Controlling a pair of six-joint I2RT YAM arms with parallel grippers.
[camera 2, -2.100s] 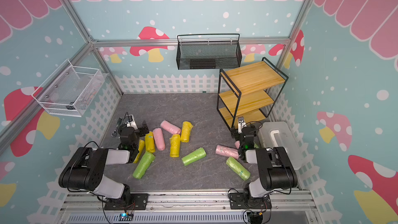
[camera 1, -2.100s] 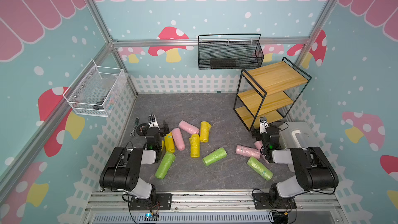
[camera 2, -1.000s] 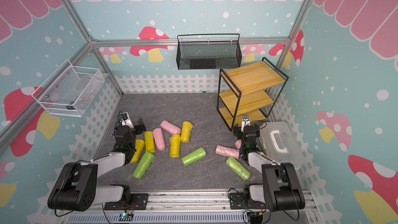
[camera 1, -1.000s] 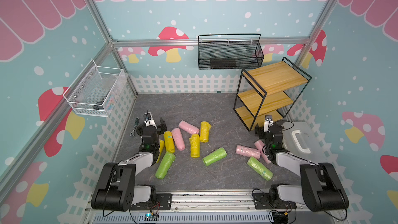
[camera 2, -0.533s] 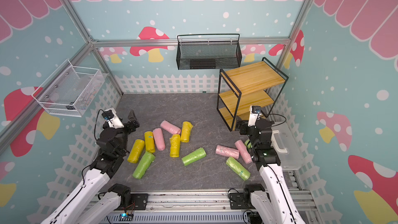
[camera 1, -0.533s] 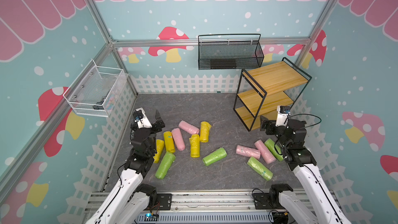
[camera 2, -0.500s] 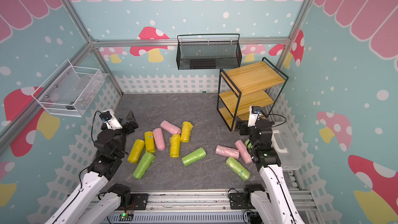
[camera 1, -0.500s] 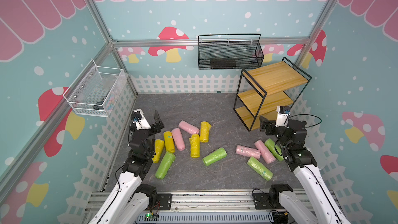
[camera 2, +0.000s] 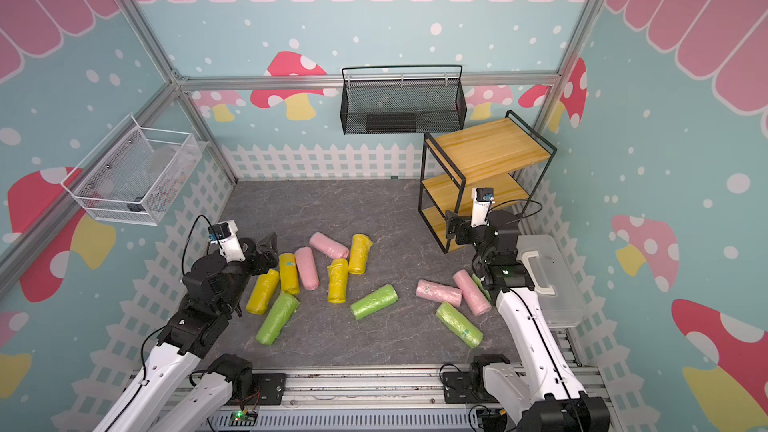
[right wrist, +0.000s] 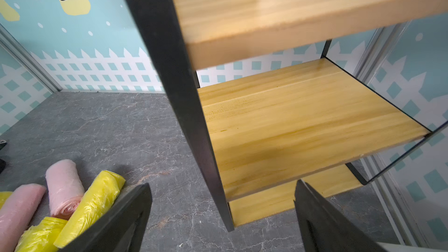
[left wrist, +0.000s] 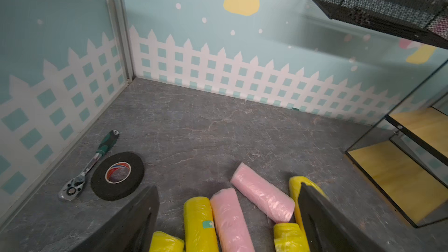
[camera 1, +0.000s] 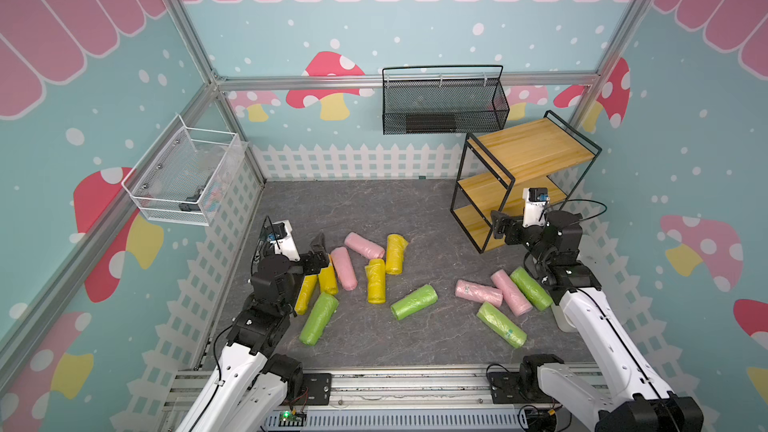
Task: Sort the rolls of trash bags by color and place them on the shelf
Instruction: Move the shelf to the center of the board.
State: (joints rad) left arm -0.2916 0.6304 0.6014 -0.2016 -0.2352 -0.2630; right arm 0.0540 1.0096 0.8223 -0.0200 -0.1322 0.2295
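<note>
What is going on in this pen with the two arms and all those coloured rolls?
Two robot arms are meant to sort the rolls of trash bags by colour onto the shelf, but none is placed yet: its boards are bare. All twelve rolls, four yellow, four pink, four green, lie on the grey floor. The left pincer hovers open by the yellow and pink cluster; the right pincer, also open and empty, faces the shelf.

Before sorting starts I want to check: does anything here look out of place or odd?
Yes. A flat black roll of tape and a green-handled metal ratchet wrench lie on the grey floor by the fence-printed wall; neither belongs to the sorting.
</note>
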